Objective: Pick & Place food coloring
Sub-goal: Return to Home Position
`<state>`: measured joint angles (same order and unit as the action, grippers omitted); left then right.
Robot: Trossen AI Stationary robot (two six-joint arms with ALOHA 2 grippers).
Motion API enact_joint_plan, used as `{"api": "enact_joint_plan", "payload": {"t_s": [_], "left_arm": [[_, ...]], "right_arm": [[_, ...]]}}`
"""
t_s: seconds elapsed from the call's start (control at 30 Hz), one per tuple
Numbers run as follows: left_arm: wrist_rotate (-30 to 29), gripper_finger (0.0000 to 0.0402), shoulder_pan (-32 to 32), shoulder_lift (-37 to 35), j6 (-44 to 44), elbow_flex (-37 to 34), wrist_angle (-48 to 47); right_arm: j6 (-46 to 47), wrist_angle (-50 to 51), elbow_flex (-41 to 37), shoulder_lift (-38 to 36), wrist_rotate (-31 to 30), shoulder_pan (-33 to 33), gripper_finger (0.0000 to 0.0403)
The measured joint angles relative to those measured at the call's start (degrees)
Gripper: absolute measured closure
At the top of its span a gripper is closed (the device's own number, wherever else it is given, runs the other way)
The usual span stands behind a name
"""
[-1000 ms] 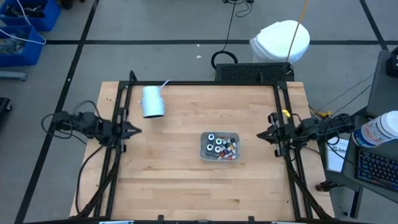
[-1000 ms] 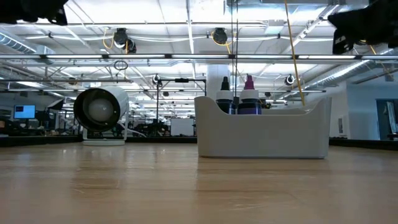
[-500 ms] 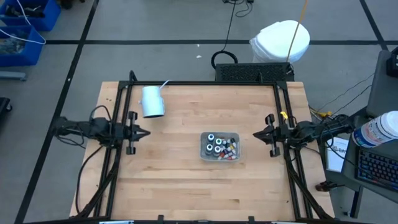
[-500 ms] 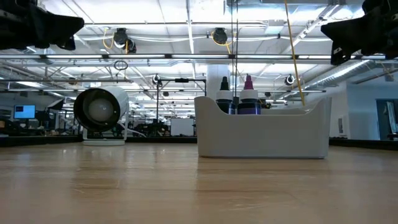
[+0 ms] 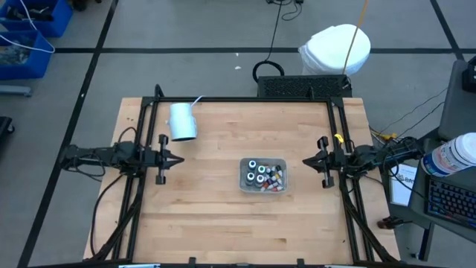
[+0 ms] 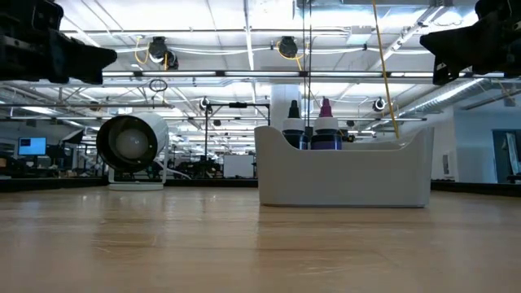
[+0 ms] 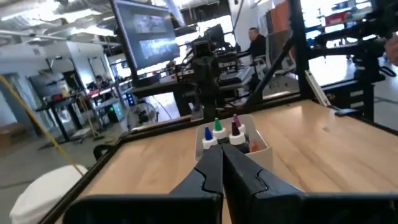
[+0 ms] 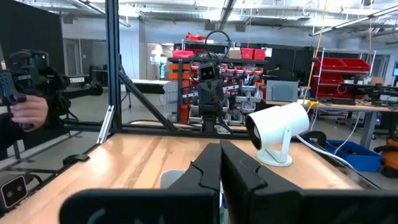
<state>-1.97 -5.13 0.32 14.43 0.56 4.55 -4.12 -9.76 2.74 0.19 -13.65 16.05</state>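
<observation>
Food coloring [image 5: 262, 176] packed in the grey tray [image 5: 242, 177] on the worktop [image 5: 208, 223].
The left claw [image 5: 181, 159] hovers at the worktop's 9 o'clock side, fingers pressed together, holding nothing. A white lamp-like device stands on its base at 10 o'clock. The tray sits just toward 3 o'clock of centre, filled with jars and small bottles. The right claw [image 5: 306, 161] hovers at 3 o'clock, fingers likewise together, empty.

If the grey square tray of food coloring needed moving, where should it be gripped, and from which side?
Likely one side wall of the translucent grey square tray, pinched at its rim from above. It sits flat and open-topped, and the food coloring bottles crowd its inside, so only the upright walls offer fingers purchase. The right gripper is nearer.
</observation>
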Motion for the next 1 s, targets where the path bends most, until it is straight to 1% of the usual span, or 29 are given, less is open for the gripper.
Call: {"api": "enact_joint_plan", "payload": {"t_s": [0.13, 0.2, 0.3, 1.0], "left_arm": [[-2.96, 0.0393, 0.68, 0.00, -2.95, 0.00, 0.03], [-4.61, 0.0393, 0.66, 0.00, -3.09, 0.00, 0.00], [-5.57, 0.0393, 0.63, 0.00, -2.79, 0.02, 0.00], [-5.60, 0.0392, 0.61, 0.02, -2.95, 0.04, -0.03]], "right_arm": [[-0.19, -0.09, -0.02, -0.02, 0.03, 0.00, 0.0403], [0.11, -0.30, -0.02, -0.02, 0.11, 0.01, 0.0403], [0.34, -0.24, -0.02, 0.00, 0.13, 0.01, 0.0403], [0.39, -0.26, -0.09, -0.02, 0.19, 0.02, 0.0403]]}}
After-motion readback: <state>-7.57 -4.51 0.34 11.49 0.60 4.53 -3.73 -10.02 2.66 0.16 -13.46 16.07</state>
